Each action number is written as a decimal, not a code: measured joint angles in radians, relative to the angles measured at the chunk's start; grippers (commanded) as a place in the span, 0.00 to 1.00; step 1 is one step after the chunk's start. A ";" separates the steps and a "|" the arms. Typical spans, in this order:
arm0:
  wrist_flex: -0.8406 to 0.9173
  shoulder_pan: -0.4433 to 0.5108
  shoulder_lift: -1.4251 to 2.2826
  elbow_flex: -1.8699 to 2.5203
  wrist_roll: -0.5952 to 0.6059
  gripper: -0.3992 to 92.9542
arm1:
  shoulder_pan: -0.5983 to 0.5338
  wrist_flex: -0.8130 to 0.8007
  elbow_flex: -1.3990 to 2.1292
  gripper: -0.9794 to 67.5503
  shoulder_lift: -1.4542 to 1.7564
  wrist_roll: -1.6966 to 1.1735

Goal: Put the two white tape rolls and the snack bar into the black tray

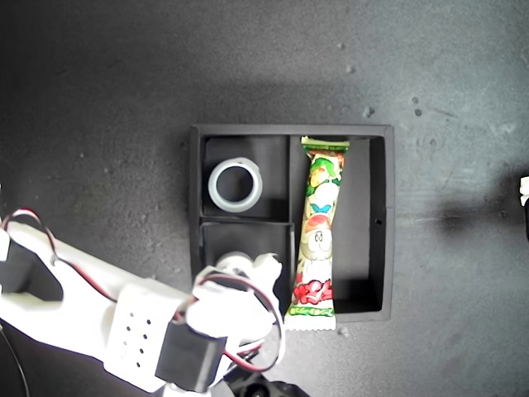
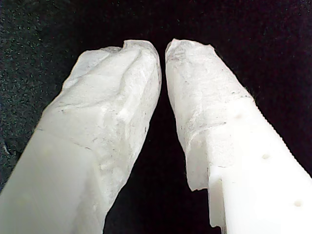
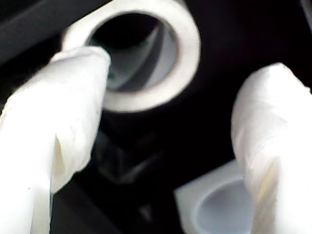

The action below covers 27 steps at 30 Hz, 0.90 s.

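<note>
sitting under my second gripper [image 1: 248, 266], the second white tape roll [image 1: 234, 260] is in the black tray [image 1: 388, 223]'s lower-left small compartment in the exterior view, mostly hidden there by the arm's white fingers. in the second wrist view the same roll [image 3: 146, 53] lies just ahead of the pincer, one padded fingertip [image 3: 80, 68] overlapping its rim and the other fingertip [image 3: 265, 112] well off to the side, so the jaws stand spread and released, grasping nothing. whether that near fingertip touches the rim, i cannot tell; the picture is blurred.

the other white tape roll [image 1: 235, 185] lies flat in the upper-left compartment, hole up. the snack bar [image 1: 319, 233] fills the long compartment, its long axis running top to bottom of the exterior view, its lower crimped end resting over the tray's lower wall and poking outside.

my first gripper [image 2: 162, 51] looks at bare dark table, fingertips nearly together with a thin gap, holding nothing; at the exterior view's right edge only a sliver of something shows.

my judgement: all three items are in, so what matters is lifting the second gripper straight away from the roll, without dragging it.
</note>
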 measured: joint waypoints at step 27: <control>-0.592 -0.282 2.203 2.615 -0.256 0.00 | -0.008 0.002 0.000 0.03 0.000 0.000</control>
